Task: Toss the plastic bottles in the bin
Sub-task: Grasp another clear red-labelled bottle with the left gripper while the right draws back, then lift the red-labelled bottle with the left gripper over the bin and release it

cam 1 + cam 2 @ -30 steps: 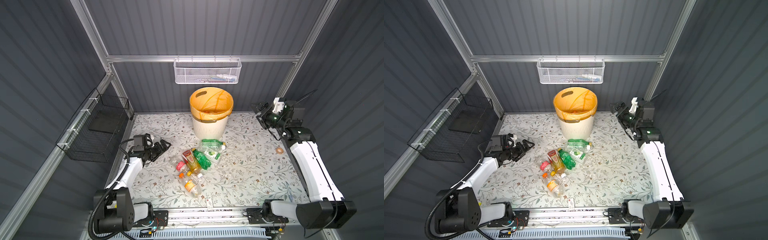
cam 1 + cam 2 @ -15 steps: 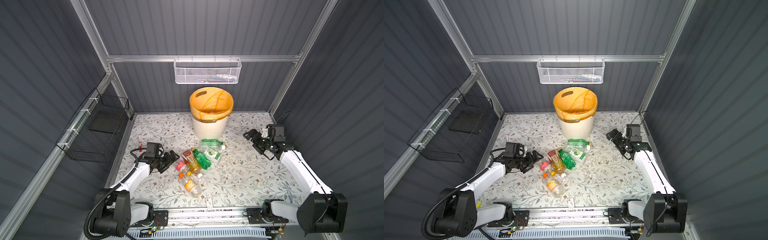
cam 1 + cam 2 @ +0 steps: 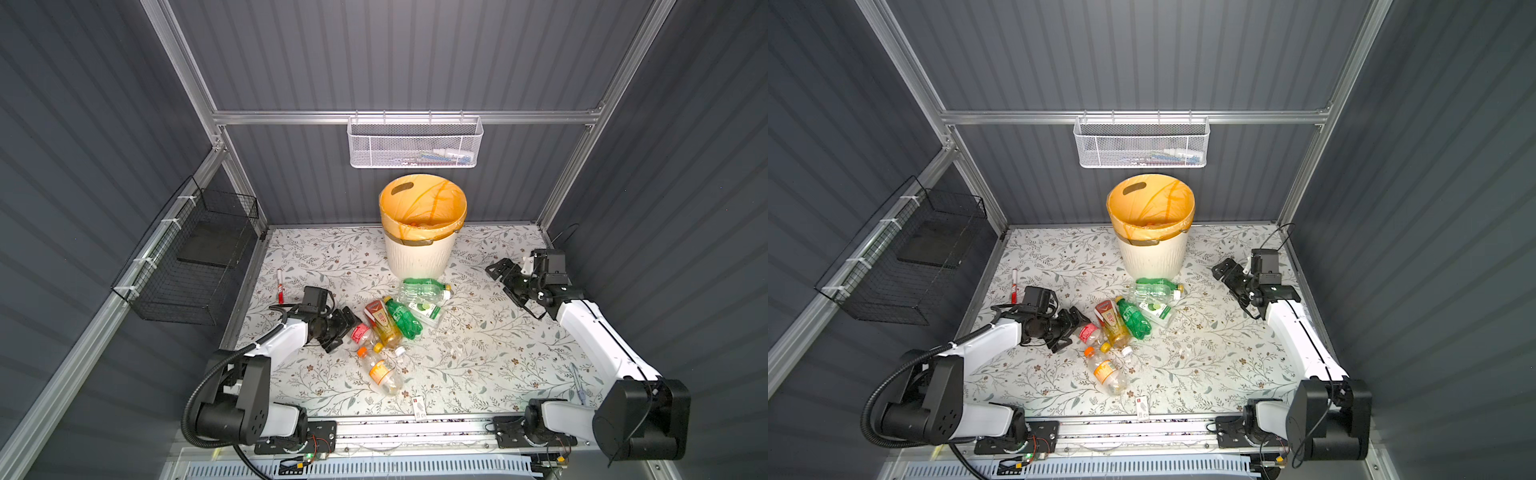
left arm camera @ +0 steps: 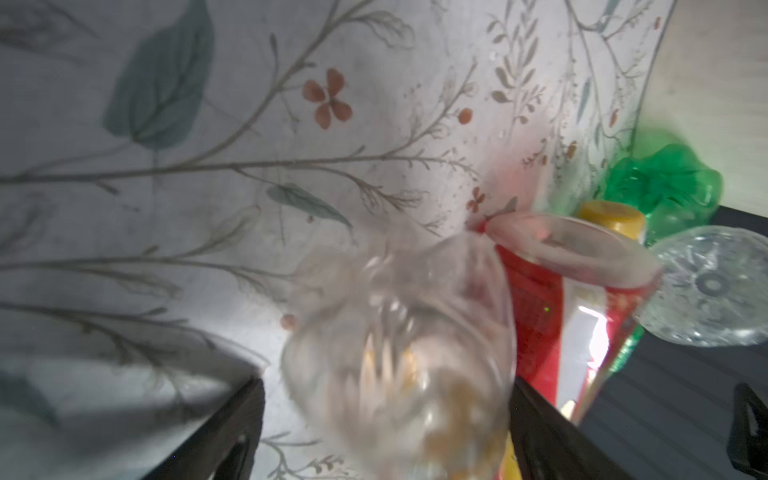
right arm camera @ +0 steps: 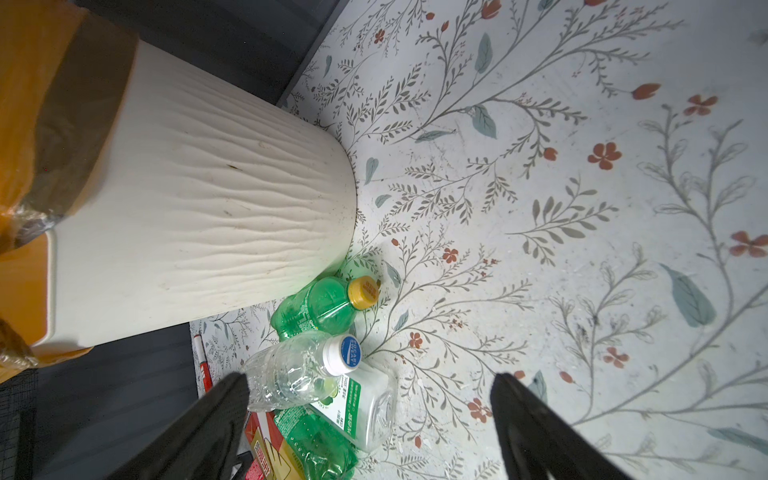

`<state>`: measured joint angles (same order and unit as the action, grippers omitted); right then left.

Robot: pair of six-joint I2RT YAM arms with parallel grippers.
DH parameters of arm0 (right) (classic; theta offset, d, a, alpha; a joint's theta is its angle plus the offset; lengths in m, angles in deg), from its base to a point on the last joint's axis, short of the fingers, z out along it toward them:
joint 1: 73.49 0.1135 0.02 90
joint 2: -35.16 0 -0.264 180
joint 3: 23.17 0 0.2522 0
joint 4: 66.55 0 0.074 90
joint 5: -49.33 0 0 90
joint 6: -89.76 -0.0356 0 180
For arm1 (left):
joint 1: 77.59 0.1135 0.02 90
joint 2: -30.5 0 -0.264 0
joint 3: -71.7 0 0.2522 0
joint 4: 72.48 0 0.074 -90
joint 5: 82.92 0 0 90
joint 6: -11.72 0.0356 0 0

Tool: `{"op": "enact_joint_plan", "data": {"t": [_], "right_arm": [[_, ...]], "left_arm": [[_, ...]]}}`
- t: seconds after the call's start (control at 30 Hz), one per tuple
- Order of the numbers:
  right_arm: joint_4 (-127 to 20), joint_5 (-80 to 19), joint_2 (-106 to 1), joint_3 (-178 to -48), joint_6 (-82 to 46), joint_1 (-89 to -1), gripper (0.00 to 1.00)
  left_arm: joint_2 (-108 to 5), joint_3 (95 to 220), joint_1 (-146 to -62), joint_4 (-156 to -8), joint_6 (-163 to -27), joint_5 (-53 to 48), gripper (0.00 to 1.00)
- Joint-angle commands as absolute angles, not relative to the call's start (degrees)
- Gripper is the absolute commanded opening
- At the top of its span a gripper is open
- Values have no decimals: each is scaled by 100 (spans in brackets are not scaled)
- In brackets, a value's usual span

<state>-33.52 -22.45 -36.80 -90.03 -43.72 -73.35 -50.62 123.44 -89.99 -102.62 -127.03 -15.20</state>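
So it all came down to the left jaws and the small clear bottle with the red label (image 3: 360, 332). It lay on the tabletop (image 3: 478, 353) at the left edge of the pile of bottles (image 3: 390, 328), right at the tips of the left jaws. Those jaws were apart and set one either side of it.

In the left wrist view the bottle (image 4: 395, 353) was a blurred clear shape filling most of the gap. One jaw looked to be against it and the other showed a sliver of tabletop, so it didn't look squeezed yet. It seemed to lie end-on, long axis running along the reach rather than across it, but the blur made that hard to call.

The right jaws were apart too, with nothing in them. They hung off to the right of the bin (image 3: 419, 253), well apart from the red-label bottle, so the left pair was clearly nearer. Closest to the right jaws was the green bottle with the yellow cap (image 5: 320, 305), lying at the foot of the bin.

The bin stood at the back of the tabletop, beyond the pile. The move probably needed a squeeze, a lift and a carry across the other bottles.
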Motion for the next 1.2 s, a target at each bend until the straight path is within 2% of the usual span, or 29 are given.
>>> {"op": "enact_joint_plan", "data": {"t": [0.0, 0.13, 0.33, 0.47, 0.67, 0.93, 1.17], "right_arm": [[-3479, -2216, -3674, -8845, -4431, -7349, 92], [-3598, -2204, -3691, -8682, -4504, -7375, 92], [-3674, -2199, -3767, -8633, -4510, -7426, 91], [-3705, -2197, -3790, -8591, -4523, -7437, 91], [-3741, -1991, -3770, -8512, -4550, -7454, 91], [-3536, -1969, -3635, -8527, -4330, -7441, 90], [-3417, -1907, -3639, -8467, -4187, -7428, 89]], "left_arm": [[-5301, 12574, -9025, -10256, -12793, -1510, 89], [-5414, 12638, -9033, -10223, -12853, -1398, 83], [-5505, 12630, -9033, -10089, -13048, -1222, 66], [-5554, 12741, -9033, -10156, -13020, -917, 61], [-5544, 13015, -8931, -10372, -12857, -491, 57], [-5343, 13470, -7830, -10830, -12040, -485, 55], [-5251, 13735, -7247, -11231, -11225, -636, 55]]}}
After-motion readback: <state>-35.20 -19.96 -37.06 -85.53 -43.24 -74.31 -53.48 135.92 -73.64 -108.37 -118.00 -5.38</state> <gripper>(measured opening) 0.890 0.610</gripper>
